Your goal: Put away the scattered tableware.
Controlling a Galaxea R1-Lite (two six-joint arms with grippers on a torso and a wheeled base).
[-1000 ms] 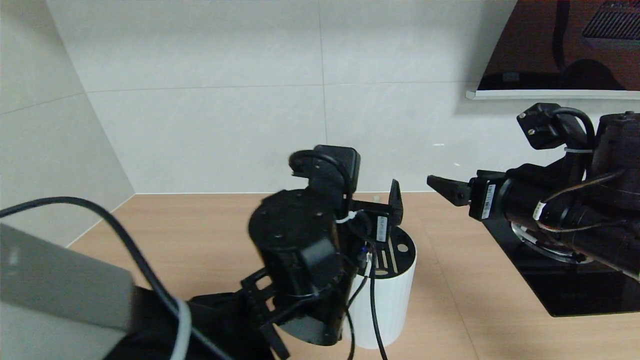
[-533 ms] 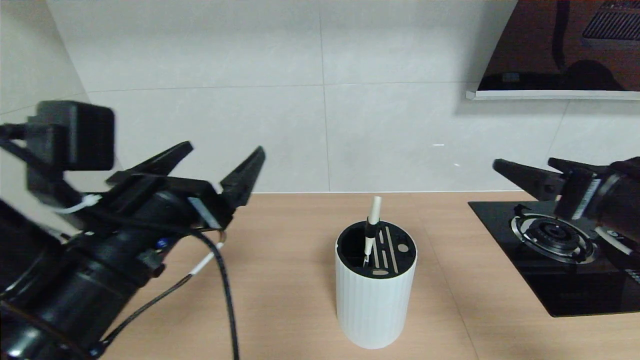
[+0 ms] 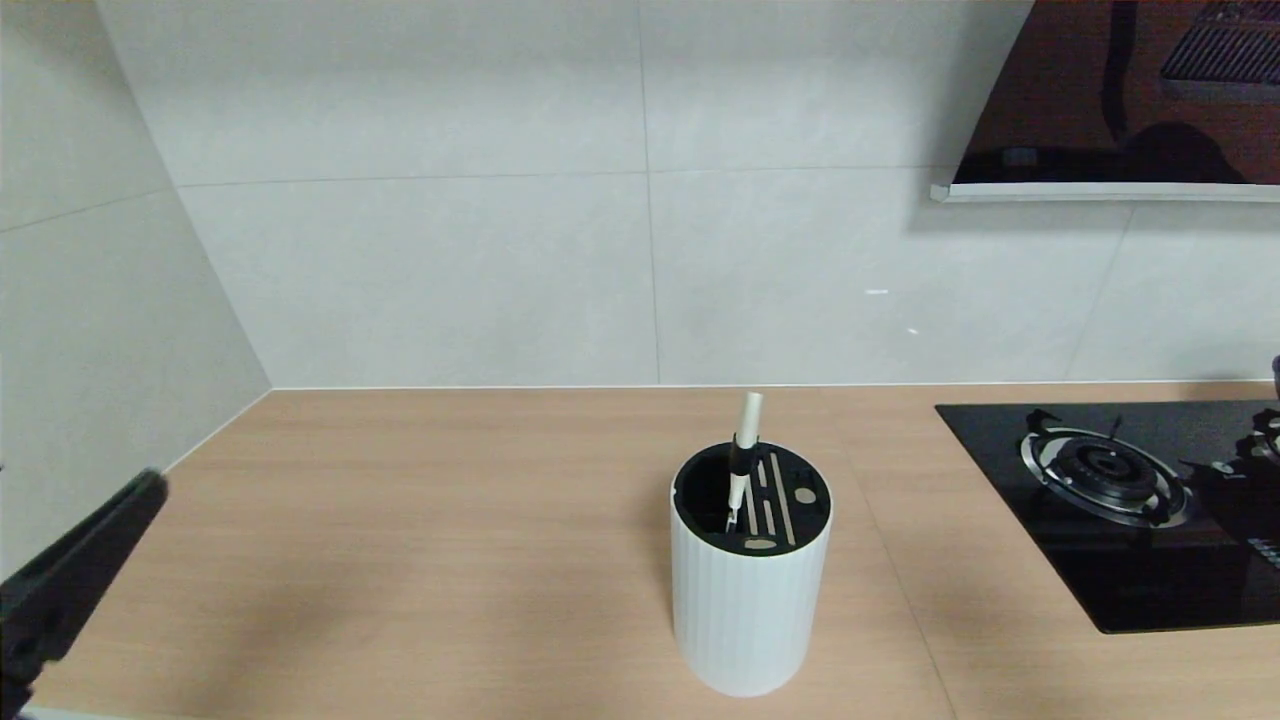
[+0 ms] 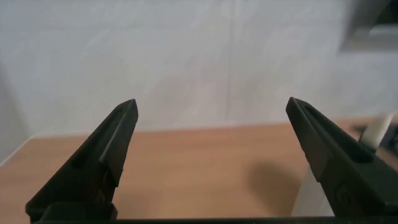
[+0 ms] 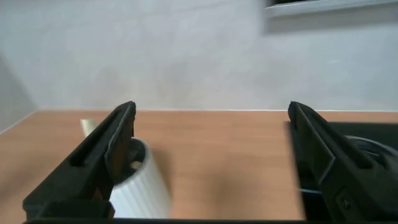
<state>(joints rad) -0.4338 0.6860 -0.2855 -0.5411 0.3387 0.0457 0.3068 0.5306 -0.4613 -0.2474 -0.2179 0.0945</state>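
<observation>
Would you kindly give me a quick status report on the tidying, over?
Left hand open, empty. Right hand open, empty. Utensil standing in white holder. Stove to its right, apart.

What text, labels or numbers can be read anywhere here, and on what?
None readable.
Small white markings on the black cooktop, at its right edge: too small to read.
White utensil holder, the utensil in it, counter: no print visible.

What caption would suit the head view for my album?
A white utensil holder with one utensil stands on the wooden counter, near a black gas stove.
</observation>
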